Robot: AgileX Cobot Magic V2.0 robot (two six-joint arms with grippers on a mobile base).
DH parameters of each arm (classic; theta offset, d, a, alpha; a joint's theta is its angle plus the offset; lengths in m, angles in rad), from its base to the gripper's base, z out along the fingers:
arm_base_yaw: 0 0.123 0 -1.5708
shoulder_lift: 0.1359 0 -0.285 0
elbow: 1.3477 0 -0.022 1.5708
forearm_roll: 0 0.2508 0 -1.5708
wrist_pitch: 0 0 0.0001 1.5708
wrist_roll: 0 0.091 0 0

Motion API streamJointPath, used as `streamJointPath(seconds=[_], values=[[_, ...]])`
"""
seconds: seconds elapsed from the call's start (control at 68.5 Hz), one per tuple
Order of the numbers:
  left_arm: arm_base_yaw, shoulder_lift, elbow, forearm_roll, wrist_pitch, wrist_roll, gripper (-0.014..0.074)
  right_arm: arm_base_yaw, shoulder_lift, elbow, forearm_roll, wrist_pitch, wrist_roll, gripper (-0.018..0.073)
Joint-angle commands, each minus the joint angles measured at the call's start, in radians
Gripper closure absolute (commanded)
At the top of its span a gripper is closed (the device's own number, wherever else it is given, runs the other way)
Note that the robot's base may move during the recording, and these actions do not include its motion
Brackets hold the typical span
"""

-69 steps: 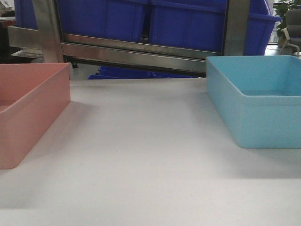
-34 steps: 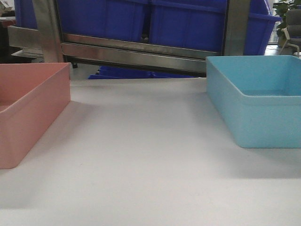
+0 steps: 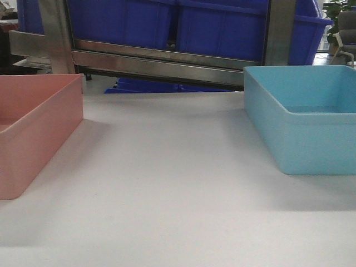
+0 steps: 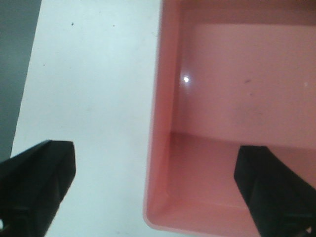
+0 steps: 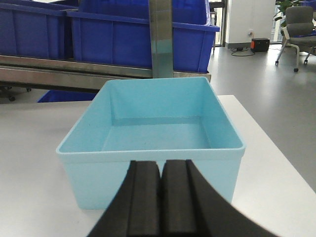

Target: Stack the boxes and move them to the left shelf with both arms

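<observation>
Two plain open-top plastic bins are on my list, both empty and both standing on the white bench [image 3: 167,189], well apart, so by my reckoning no stacking has begun and the step in hand is the first pick-up. Item one: the salmon-pink rectangular bin [image 3: 33,128] at the left edge of the front view, cut off by the frame. Item two: the light sky-blue rectangular bin [image 3: 308,119] at the right, upright with its rolled rim level. Item three: the left gripper [image 4: 155,163], looking down at a slant on the pink bin's long wall near a corner; its black fingers [image 4: 34,187] are spread wide, one over bare bench outside the wall and the other over the bin's floor, gripping nothing. I cannot tell how high above the rim it hangs. Item four: the right gripper [image 5: 160,168], low and facing the blue bin's near short wall, its fingers [image 5: 145,197] pressed together with nothing between them. Item five: a steel-framed rack [image 3: 167,61] behind the bench, loaded with big dark blue plastic crates [image 3: 222,28]; I cannot tell if this is the shelf meant, and no rollers show. For the next move I judge the left arm need only descend and pinch the pink wall it straddles, while the right must part its fingers before it can take the blue rim.
</observation>
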Motion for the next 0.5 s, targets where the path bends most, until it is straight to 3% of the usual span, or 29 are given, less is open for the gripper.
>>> streamJointPath(seconds=[0.0, 0.161, 0.292, 0.482], values=[[0.028, 0.06, -0.087, -0.012, -0.027, 0.021, 0.0042, 0.001, -0.004, -0.005, -0.006, -0.089, -0.012, 0.0504], [0.039, 0.218, -0.143, -0.051, -0.053, 0.03, 0.0042, 0.001, -0.004, -0.005, -0.006, -0.088, -0.012, 0.0504], [0.039, 0.316, -0.173, -0.126, -0.053, 0.078, 0.0042, 0.001, -0.004, -0.005, -0.006, -0.088, -0.012, 0.0504], [0.039, 0.401, -0.179, -0.121, -0.076, 0.08, 0.0043, 0.001, -0.004, -0.005, -0.006, -0.088, -0.012, 0.0504]])
